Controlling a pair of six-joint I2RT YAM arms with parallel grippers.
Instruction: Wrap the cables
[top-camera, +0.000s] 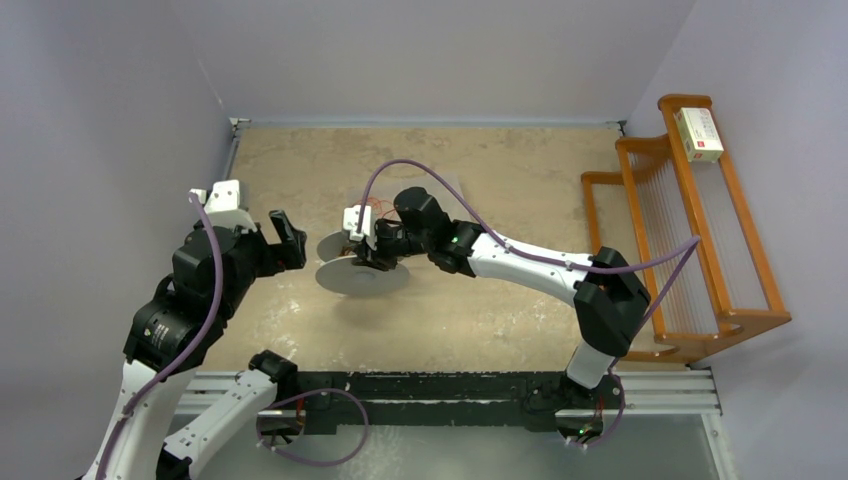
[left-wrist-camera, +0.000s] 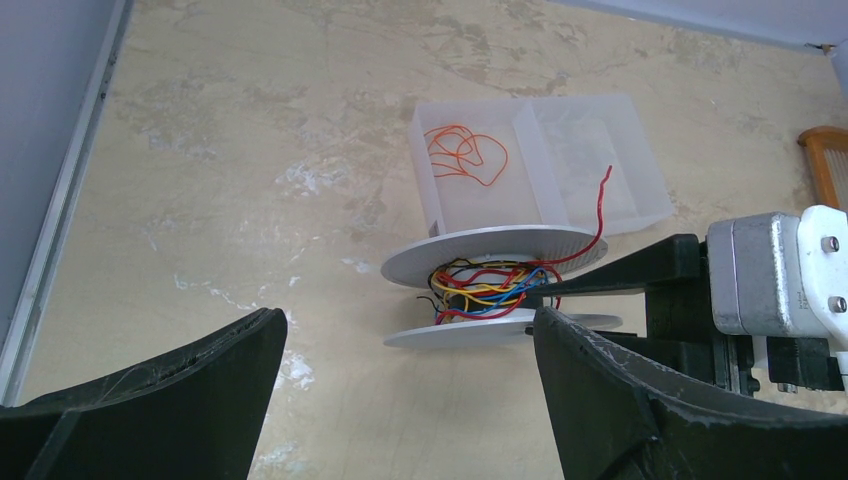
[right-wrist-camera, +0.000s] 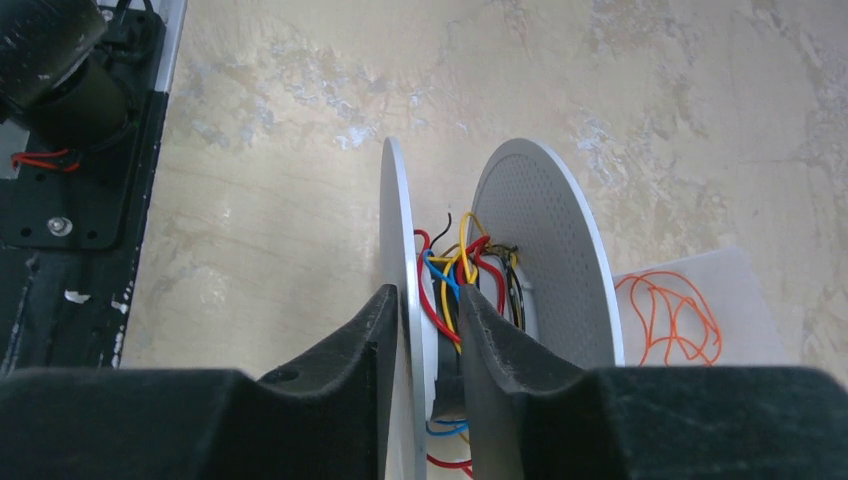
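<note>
The grey double-disc spool (top-camera: 360, 268) stands on the table on the edges of its discs, with red, yellow, blue and black wires bundled on its core (left-wrist-camera: 490, 283). A red cable end (left-wrist-camera: 601, 200) rises free from the spool. A loose orange cable (left-wrist-camera: 466, 155) lies coiled in a clear tray (left-wrist-camera: 610, 165); it also shows in the right wrist view (right-wrist-camera: 668, 316). My right gripper (right-wrist-camera: 426, 312) is closing on one spool disc (right-wrist-camera: 392, 215), one finger on each side of it. My left gripper (left-wrist-camera: 408, 318) is open and empty, a little left of the spool (left-wrist-camera: 470, 255).
A wooden rack (top-camera: 700, 250) stands at the right edge with a small white and red box (top-camera: 698, 135) on top. Walls close in the left and back. A metal rail (top-camera: 450, 385) runs along the near edge.
</note>
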